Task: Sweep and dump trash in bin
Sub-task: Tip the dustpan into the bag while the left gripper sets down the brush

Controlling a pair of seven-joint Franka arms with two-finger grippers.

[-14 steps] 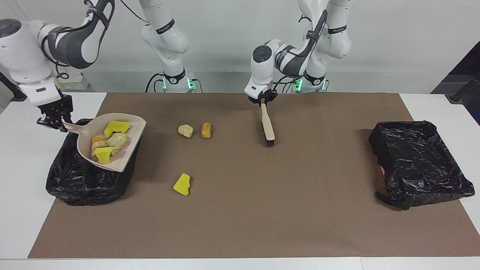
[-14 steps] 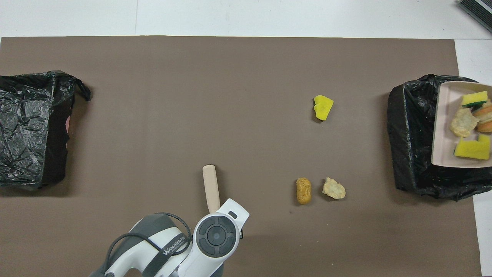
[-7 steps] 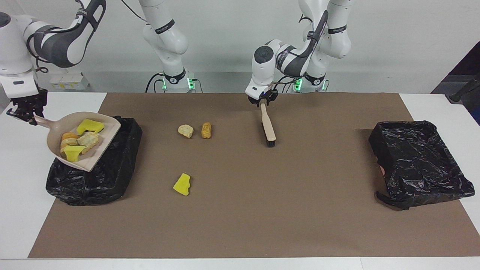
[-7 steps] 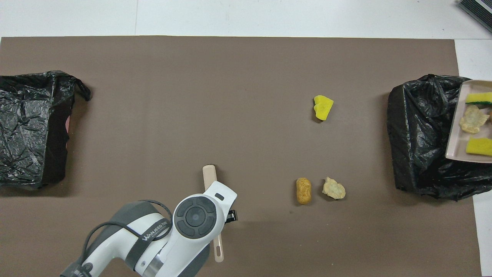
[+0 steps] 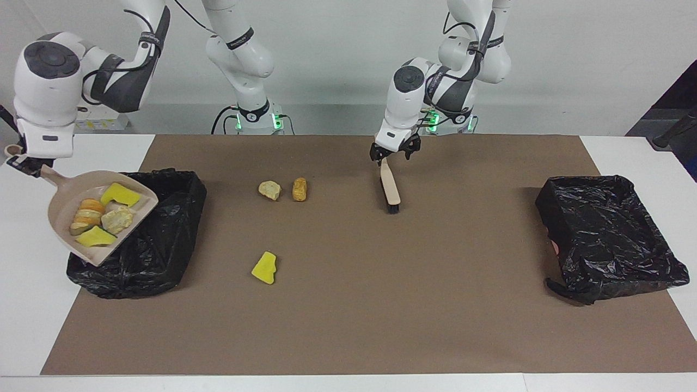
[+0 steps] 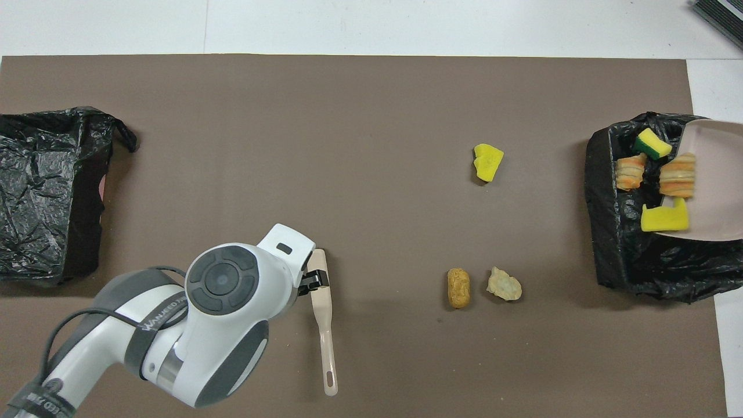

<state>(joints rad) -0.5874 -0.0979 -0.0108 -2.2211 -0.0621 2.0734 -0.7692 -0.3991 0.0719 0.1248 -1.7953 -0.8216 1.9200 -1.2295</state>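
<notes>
The left claw [image 5: 393, 154] had let go of the brush [image 5: 389, 188]. The right claw [image 5: 22, 163], gripping the dustpan [image 5: 65, 198], had tipped trash [image 6: 656, 174] toward the bin [image 5: 163, 239].

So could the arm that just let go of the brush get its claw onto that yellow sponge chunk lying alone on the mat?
Probably yes. The left claw is open and empty above the brush, and only bare mat lies between it and the yellow sponge chunk.
</notes>
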